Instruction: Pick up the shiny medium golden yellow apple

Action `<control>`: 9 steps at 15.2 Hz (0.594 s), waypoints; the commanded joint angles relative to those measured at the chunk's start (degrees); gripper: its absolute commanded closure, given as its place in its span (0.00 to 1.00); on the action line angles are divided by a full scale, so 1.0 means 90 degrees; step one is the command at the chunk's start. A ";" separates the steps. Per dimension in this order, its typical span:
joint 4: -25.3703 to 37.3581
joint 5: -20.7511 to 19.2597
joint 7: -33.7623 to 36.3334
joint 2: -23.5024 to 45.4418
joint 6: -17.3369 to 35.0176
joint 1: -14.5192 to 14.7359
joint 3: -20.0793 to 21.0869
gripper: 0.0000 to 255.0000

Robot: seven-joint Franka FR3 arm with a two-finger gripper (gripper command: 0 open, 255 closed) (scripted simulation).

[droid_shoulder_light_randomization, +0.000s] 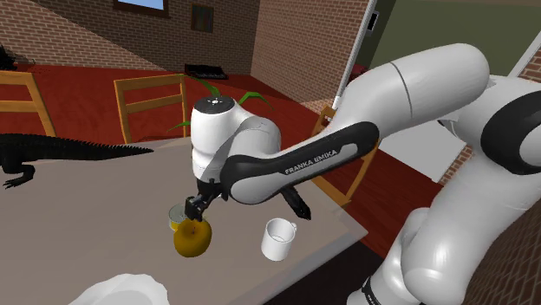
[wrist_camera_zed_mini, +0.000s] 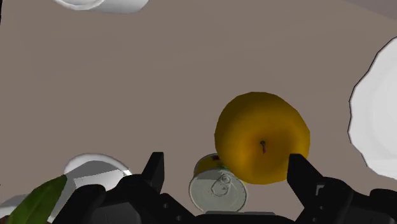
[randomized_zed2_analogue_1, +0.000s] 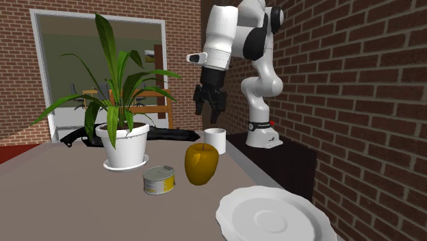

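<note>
Brick walls are enclosing the room, and a grey-brown table (droid_shoulder_light_randomization: 104, 225) is carrying every item under inspection.

Shoulder view: my gripper (droid_shoulder_light_randomization: 196, 211) is hanging over the golden yellow apple (droid_shoulder_light_randomization: 192, 239), which is sitting on the table. A tin can (droid_shoulder_light_randomization: 176, 217) is standing just behind the apple on this view's left, and a white mug (droid_shoulder_light_randomization: 278, 239) is standing to its right. A white plate (droid_shoulder_light_randomization: 130, 290) is showing at the near left, and a black crocodile figure (droid_shoulder_light_randomization: 52, 152) is lying at the far left.

Second exterior view: my gripper (randomized_zed2_analogue_1: 209, 108) is hovering high above the table, clear of all items, jaws standing apart and gripping nothing. The apple (randomized_zed2_analogue_1: 201, 163) is standing upright, with the can (randomized_zed2_analogue_1: 159, 180) on its left, the plate (randomized_zed2_analogue_1: 270, 216) nearer on the right, and the mug (randomized_zed2_analogue_1: 215, 140) behind. A potted plant (randomized_zed2_analogue_1: 125, 140) is standing further left.

Wrist view: my fingers (wrist_camera_zed_mini: 154, 170) are spreading wide and clasping nothing. The apple (wrist_camera_zed_mini: 262, 137) is lying below, stem up, closer to one finger than the other, with the can (wrist_camera_zed_mini: 217, 192) just beside it.
</note>
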 commanded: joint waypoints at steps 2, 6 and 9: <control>0.0575 -0.0608 0.0507 0.0778 0.0094 0.0170 0.0138 0.00; 0.0623 -0.0892 0.0747 0.1108 0.0311 0.0258 0.0110 0.00; 0.0547 -0.1042 0.0883 0.1268 0.0512 0.0279 0.0074 0.00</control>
